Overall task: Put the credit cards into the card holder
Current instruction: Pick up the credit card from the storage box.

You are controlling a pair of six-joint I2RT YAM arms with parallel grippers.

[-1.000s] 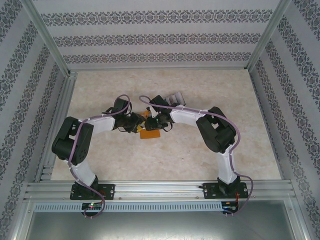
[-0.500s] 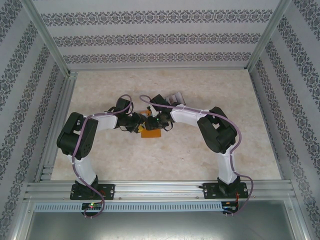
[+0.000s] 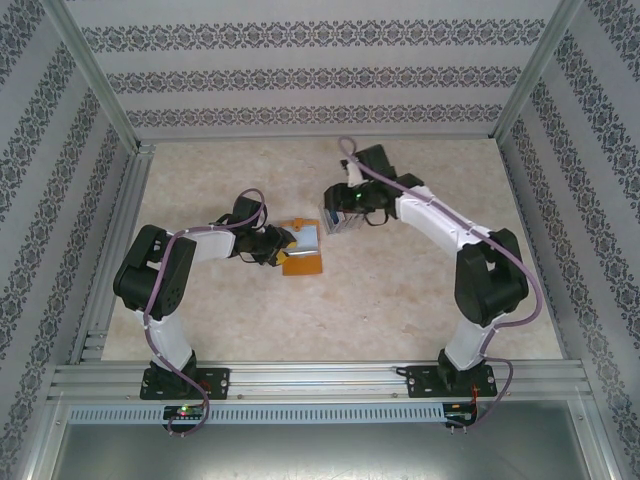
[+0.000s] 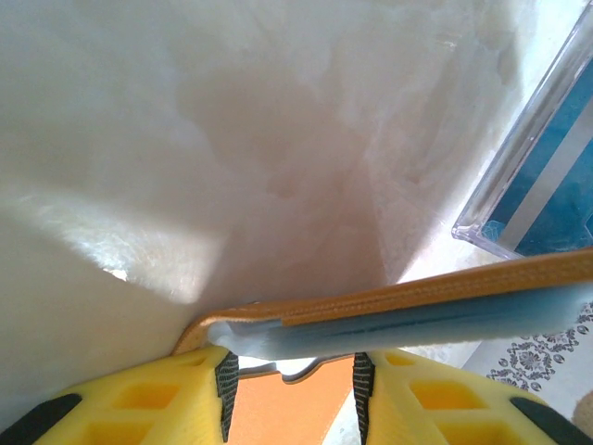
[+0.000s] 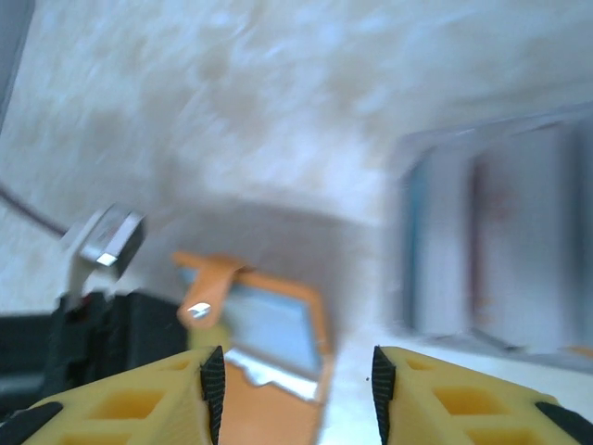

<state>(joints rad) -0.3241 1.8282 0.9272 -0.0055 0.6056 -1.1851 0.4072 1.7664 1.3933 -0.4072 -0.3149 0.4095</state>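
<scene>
Card holder [image 3: 301,262] open | left gripper [image 4: 289,371] at its edge, grip unclear | right gripper [image 5: 292,363] spread near credit cards [image 5: 500,250]

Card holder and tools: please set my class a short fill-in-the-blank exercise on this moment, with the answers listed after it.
1. The card holder is ___, its bluish inside showing, at the left tool.
2. Its outer side is ___ in colour.
3. The right tool, near the credit cards, holds ___.
Answers: open; orange; nothing.
</scene>
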